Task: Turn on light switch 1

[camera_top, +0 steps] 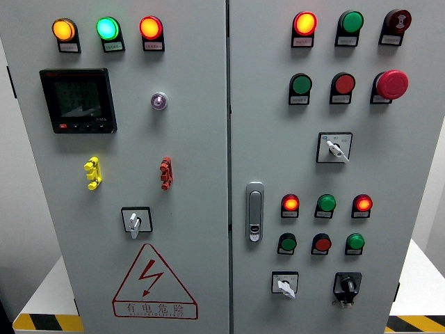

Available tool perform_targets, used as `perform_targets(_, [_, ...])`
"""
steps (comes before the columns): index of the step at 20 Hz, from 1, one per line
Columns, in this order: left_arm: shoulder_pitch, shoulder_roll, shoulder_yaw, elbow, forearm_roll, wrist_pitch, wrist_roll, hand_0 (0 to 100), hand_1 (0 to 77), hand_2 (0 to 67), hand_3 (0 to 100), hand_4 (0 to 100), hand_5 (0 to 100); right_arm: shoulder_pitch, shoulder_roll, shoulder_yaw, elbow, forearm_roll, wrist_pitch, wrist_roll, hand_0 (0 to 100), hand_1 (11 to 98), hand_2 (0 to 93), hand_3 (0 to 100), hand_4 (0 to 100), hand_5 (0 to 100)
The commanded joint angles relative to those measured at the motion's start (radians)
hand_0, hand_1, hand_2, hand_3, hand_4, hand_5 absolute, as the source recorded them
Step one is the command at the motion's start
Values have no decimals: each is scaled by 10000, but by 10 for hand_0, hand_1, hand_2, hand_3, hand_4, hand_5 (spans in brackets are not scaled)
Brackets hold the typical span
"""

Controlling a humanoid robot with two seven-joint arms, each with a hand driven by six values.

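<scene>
Here, grey cabinet (195, 139), rotary switch (135, 221), white knob pointing down

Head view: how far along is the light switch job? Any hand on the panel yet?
Done: nothing visible. No robot hand or arm is in view, so nothing is in hand. The grey cabinet shows lit lamps along the top left, orange, green and red-orange, and the left rotary switch is untouched. Left: reaching in and working switch 1; which control that is cannot be told from here.
</scene>
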Motion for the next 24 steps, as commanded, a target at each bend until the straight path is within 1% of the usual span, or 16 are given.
perform_targets(1, [-18, -14, 1643, -254, -208, -16, -409, 0, 0, 0, 0, 0, 0, 0, 2, -6, 0, 0, 5, 0, 0, 194, 0, 198, 194, 104])
perform_targets(2, [-18, 1, 2153, -393, -361, -16, -456, 0, 0, 0, 0, 0, 0, 0, -13, -6, 0, 0, 5, 0, 0, 197, 0, 198, 194, 105])
perform_targets(3, [-18, 32, 2507, -637, -696, -16, -396, 0, 0, 0, 0, 0, 0, 0, 2, -6, 0, 0, 5, 0, 0, 198, 0, 198, 194, 105])
perform_targets(4, [-18, 63, 2420, -867, -973, 0, -319, 0, 0, 0, 0, 0, 0, 0, 2, -6, 0, 0, 5, 0, 0, 199, 0, 198, 194, 105])
perform_targets(6, [-79, 78, 1625, -1053, -1237, -31, -135, 0, 0, 0, 0, 0, 0, 0, 2, -6, 0, 0, 5, 0, 0, 199, 0, 198, 194, 105])
perform_targets(7, [-94, 78, 1469, -1084, -1222, -31, -58, 0, 0, 0, 0, 0, 0, 0, 2, 9, 0, 0, -10, 0, 0, 199, 0, 198, 194, 105])
perform_targets(8, [-94, 78, 1437, -1100, -1206, -16, -42, 0, 0, 0, 0, 0, 0, 0, -13, -6, 0, 0, 5, 0, 0, 194, 0, 198, 194, 105])
perform_targets(10, [-94, 78, 1315, -1145, -1206, -16, -42, 0, 0, 0, 0, 0, 0, 0, 2, -6, 0, 0, 5, 0, 0, 196, 0, 198, 194, 105])
perform_targets(12, [-94, 32, 995, -1436, -1191, -16, -58, 0, 0, 0, 0, 0, 0, 0, 2, -6, 0, 0, -10, 0, 0, 195, 0, 198, 194, 105])
perform_targets(14, [-94, 2, 213, -1849, -1160, 0, -73, 0, 0, 0, 0, 0, 0, 0, 2, -6, 0, 0, -10, 0, 0, 196, 0, 198, 194, 105])
perform_targets(16, [-94, -14, 58, -2644, -1145, 107, -88, 0, 9, 0, 0, 0, 0, 0, 2, 9, 0, 0, 5, 0, 0, 199, 0, 198, 194, 105])
perform_targets(17, [-94, -44, -80, -3120, -1145, 122, -88, 0, 24, 0, 0, 0, 0, 0, 2, 9, 0, 0, 5, 0, 0, 199, 0, 198, 194, 105])
perform_targets(19, [-94, -44, -586, -4041, -1053, 123, -73, 0, 40, 0, 0, 0, 0, 0, 2, -6, 0, 0, 5, 0, 0, 199, 0, 198, 194, 104])
perform_targets(20, [-79, -44, -648, -4485, -931, 123, -73, 0, 45, 0, 0, 0, 0, 0, -13, 9, 0, 0, 5, 0, 0, 199, 0, 198, 194, 104])
perform_targets(21, [-79, -44, -695, -4839, -748, 123, -73, 0, 50, 0, 0, 0, 0, 0, 2, 9, 0, 0, -10, 0, 0, 199, 0, 198, 194, 105])
perform_targets(24, [-79, -44, -940, -6188, -302, 123, -58, 0, 57, 23, 0, 0, 0, 0, 2, 9, 0, 0, 5, 0, 0, 199, 0, 198, 194, 104])
